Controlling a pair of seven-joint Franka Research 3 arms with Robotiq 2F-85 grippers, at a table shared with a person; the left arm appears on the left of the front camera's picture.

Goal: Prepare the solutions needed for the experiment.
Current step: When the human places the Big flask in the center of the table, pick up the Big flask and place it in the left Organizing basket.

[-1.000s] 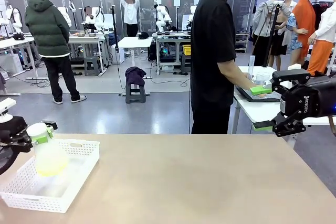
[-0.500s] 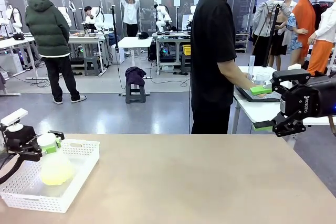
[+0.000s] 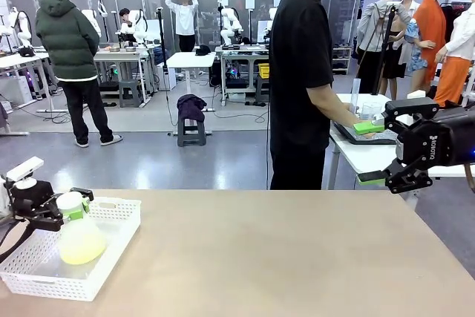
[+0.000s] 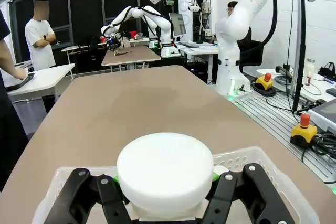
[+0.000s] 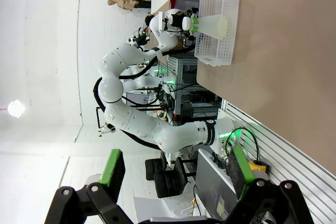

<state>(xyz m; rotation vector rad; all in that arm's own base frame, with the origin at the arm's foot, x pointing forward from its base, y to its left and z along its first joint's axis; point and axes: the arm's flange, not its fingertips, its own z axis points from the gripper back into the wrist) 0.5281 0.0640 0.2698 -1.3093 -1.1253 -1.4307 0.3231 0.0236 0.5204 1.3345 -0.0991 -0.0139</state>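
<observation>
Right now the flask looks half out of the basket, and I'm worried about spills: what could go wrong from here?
1. The left gripper holds the flask only by its neck, just under the white cap; the heavy bottom with the yellow-green liquid could swing or slip.
2. The flask sits low inside the white basket; moving sideways too early might catch the rim and drag the basket.
3. The flask looks slightly tilted, so liquid may slosh.

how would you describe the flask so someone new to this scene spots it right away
Start at the tan table and go to the white lattice basket at its near left corner. The flask stands in it, gripped at the neck by the left gripper: a frosted cone with a white cap and pale yellow-green solution at the bottom.
</observation>
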